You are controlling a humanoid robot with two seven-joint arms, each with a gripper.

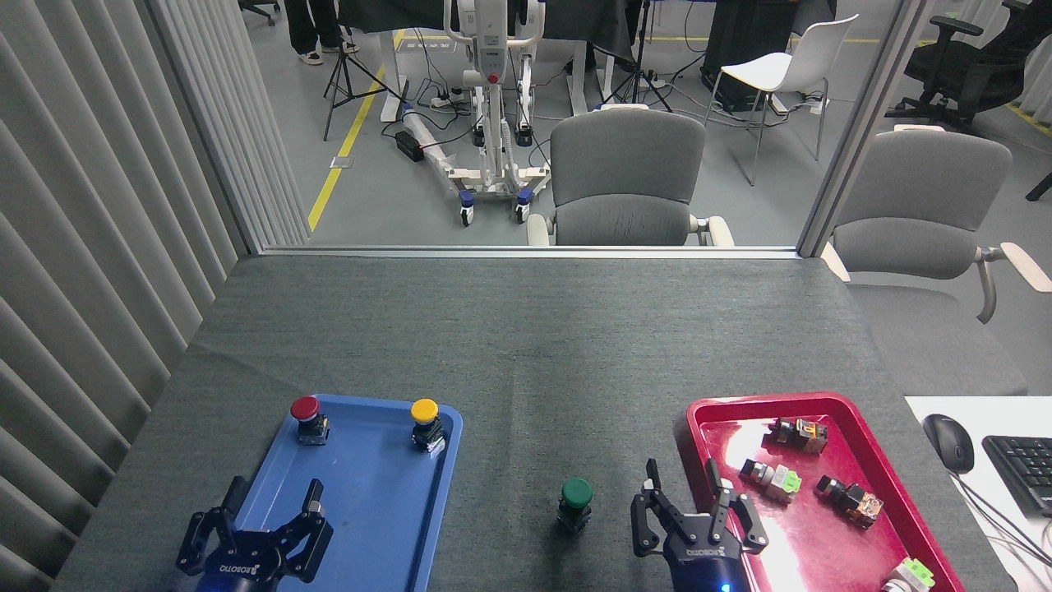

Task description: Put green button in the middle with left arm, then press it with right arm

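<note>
There, the right gripper [683, 487] stood with its two fingers spread wide and nothing between them, hovering over the dark cloth right at the left rim of the red tray [830, 400]. It touched neither the tray nor the button, as far as I could see. The left gripper [274, 499] was open just as wide and just as empty, poised over the near end of the blue tray [370, 493].

The green button [576, 502] stood upright on the bare grey tablecloth [526, 345], in the gap between the two trays and just to the left of the right gripper, clear of its fingers. Its round green cap faced up over a dark body.

In the blue tray, at the far end, a red button [306, 418] and a yellow button [426, 422] stood upright, well apart from each other. The red tray held several small blocky switches [772, 479]; the nearest one was cut off by the bottom edge, and their details were too small for me to make out. Both arms ran off the bottom of the view just behind the grippers, so only the wrists showed. At the far right a mouse [948, 442] and part of a keyboard [1023, 473] lay on a white surface.
</note>
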